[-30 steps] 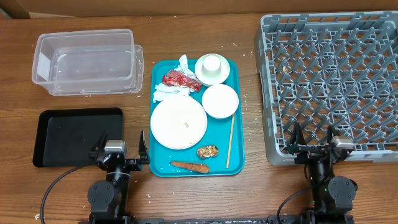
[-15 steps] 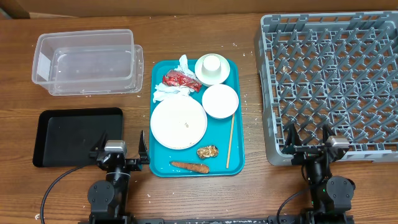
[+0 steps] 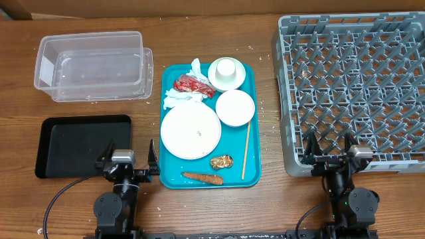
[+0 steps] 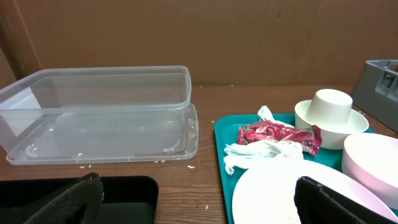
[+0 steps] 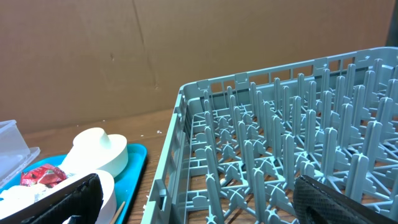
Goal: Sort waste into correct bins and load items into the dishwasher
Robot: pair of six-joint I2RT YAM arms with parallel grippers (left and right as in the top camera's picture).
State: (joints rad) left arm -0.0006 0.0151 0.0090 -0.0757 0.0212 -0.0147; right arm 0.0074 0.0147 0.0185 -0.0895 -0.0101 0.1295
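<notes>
On the teal tray lie a large white plate (image 3: 191, 131), a small bowl (image 3: 235, 107), a cup standing in a second bowl (image 3: 227, 72), white napkins (image 3: 180, 99), a red wrapper (image 3: 192, 85), a carrot-like stick (image 3: 202, 178) and a brown food lump (image 3: 221, 161). The clear tub (image 3: 93, 66) and black tray (image 3: 76, 147) sit to the left, and the grey dish rack (image 3: 358, 86) to the right. My left gripper (image 3: 130, 153) stands open between the black tray and the teal tray. My right gripper (image 3: 330, 147) is open at the rack's near edge. Both hold nothing.
A thin wooden stick (image 3: 246, 151) lies along the teal tray's (image 3: 256, 143) right side. White crumbs dot the wooden table around the tray. In the left wrist view the tub (image 4: 99, 112) is ahead, with the wrapper (image 4: 273, 134) to its right. A cardboard wall stands behind the table.
My right gripper shifted a little to the left along the rack's near edge, then stopped. The left arm and all objects stayed where they were.
</notes>
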